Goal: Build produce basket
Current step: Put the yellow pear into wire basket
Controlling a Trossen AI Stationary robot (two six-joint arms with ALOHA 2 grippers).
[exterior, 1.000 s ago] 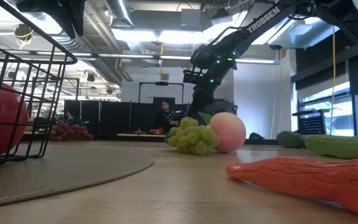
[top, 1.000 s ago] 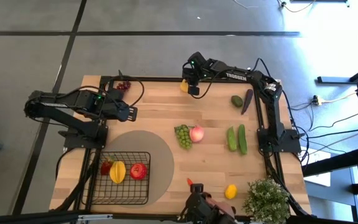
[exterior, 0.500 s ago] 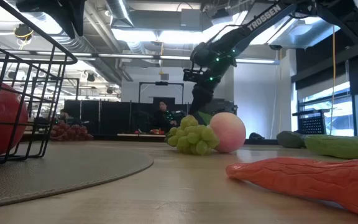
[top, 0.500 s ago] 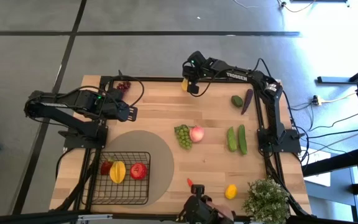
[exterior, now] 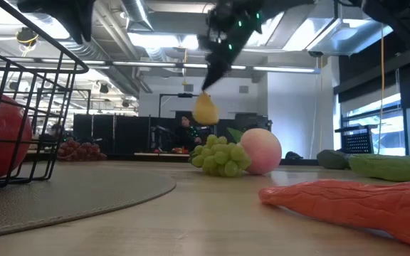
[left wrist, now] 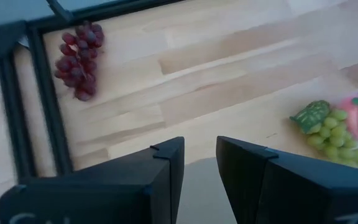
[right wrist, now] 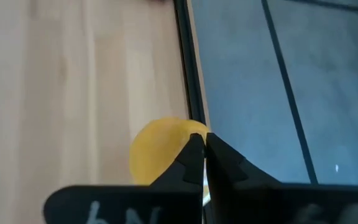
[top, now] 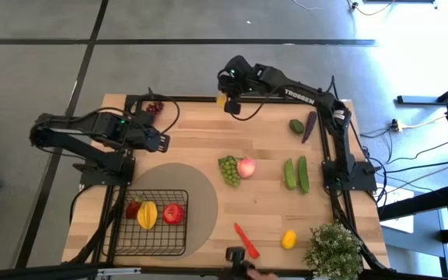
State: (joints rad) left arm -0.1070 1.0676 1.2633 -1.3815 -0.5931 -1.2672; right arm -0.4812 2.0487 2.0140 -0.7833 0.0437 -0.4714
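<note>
The yellow fruit point(exterior: 204, 109) was up off the bench, dangling clear above the wood at the far edge, and the right gripper point(top: 232, 102) had it — fingers point(right wrist: 194, 163) pinched together on its top end, the fruit hanging below them. From the right wrist view the fruit sat just inside the black rail at the bench's far border, its edge reaching the rail.

So the step in hand looked like the carry: pick made, fruit airborne, delivery not yet begun. The basket point(top: 157, 243) waited at the near-left corner, sitting on the round mat point(top: 201, 187), already holding a red apple point(top: 173, 213), a yellow star-shaped fruit point(top: 147, 214) and something red behind it. That was a long diagonal haul, far edge to near left.

In between lay the green grapes point(top: 228, 169) touching the pink peach point(top: 246, 166) mid-bench, so the route probably wanted height, or a line to their left. Over the basket, the fruit would need lowering into the free space before letting go.

Left gripper point(top: 162, 141) was parked over the left side of the bench, fingers point(left wrist: 164, 163) a little apart, nothing between them, purple grapes point(left wrist: 78, 59) lying beyond in the far-left corner. It stood close to that diagonal; worth watching for crowding.

Waiting on the bench: two cucumbers point(top: 296, 173) on the right, chili point(top: 245, 239) and lemon point(top: 288, 239) at the near edge.
</note>
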